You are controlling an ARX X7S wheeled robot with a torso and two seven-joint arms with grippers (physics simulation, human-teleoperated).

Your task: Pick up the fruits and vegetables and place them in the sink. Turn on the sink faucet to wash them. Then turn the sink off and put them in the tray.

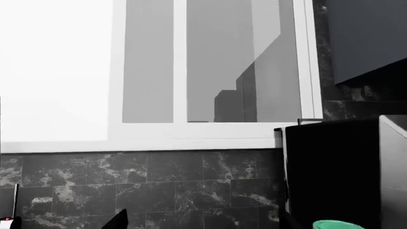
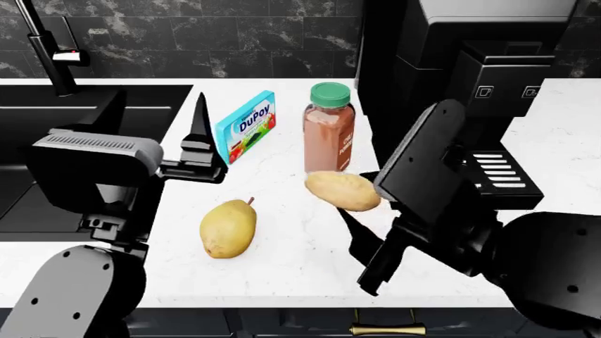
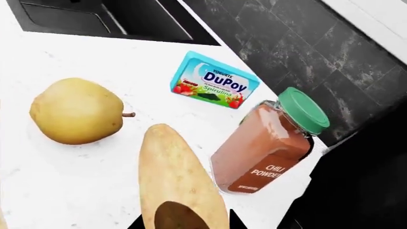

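Right claw is holding the potato, fingertips either side of one end. Potato is held above the worktop beside the yellow fruit. Judging: firm, smooth, fairly light; gripping across mid-body looks safest.

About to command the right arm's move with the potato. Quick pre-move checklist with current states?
1. Potato off the counter, gripped: ok.
2. Right pincer closed on the potato: ok in the right wrist view, dark tips show either side of its near end.
3. Chili powder bottle close behind the potato, collision risk: not ok, little clearance.
4. Yellow fruit apart from the potato: ok.
5. Left pincer empty, over the counter edge beside the DuPoy packet: ok.
6. Sink empty for the drop: cannot tell, the left arm hides much of it.
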